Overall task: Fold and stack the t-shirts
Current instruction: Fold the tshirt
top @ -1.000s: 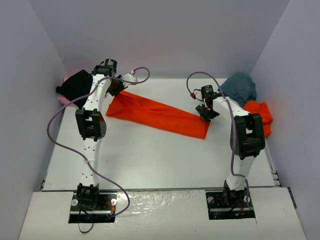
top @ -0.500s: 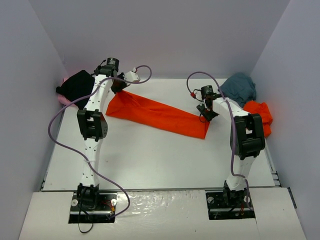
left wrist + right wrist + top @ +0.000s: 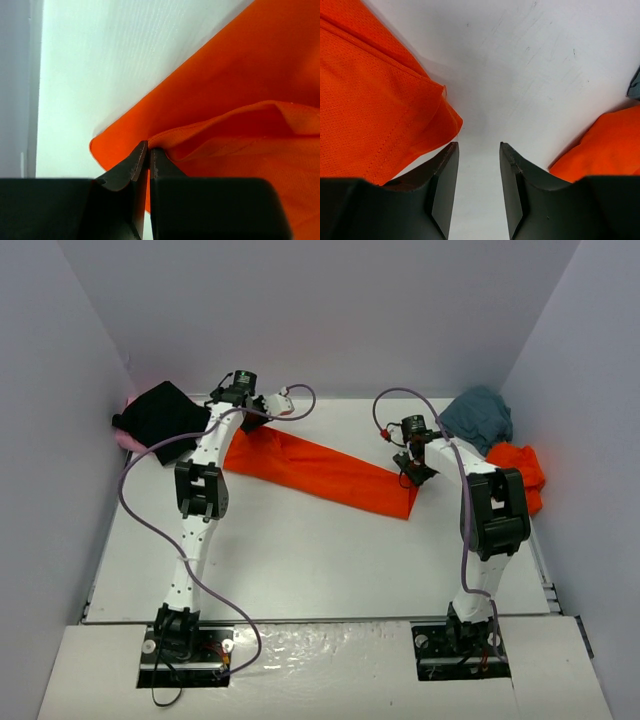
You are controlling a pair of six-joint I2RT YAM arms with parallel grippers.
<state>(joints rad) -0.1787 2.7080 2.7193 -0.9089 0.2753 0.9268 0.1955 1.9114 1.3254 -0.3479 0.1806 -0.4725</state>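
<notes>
Left of the long orange-red t-shirt (image 3: 320, 470), a black t-shirt (image 3: 160, 414) lies bunched over a pink t-shirt (image 3: 126, 438) by the wall. The left gripper (image 3: 145, 152) is clenched on the long shirt's far-left edge, with a thin fold pinched between its tips. The shirt lies as a narrow band slanting across the table (image 3: 300, 550). Just past its right end the right gripper (image 3: 477, 160) hangs released over bare table, jaws apart and empty. Right of that end, a teal-grey t-shirt (image 3: 478, 415) and a second orange-red t-shirt (image 3: 520, 472) lie heaped.

1. White surface (image 3: 300, 560) — a long orange-red t-shirt (image 3: 320, 472) lies diagonally across the upper middle.
2. Upper left: black t-shirt (image 3: 160, 412), pink t-shirt (image 3: 125, 438) peeking out beneath.
3. Upper right: teal-grey t-shirt (image 3: 480, 415) and bunched orange-red t-shirt (image 3: 520, 465) — touching, both crumpled.
</notes>
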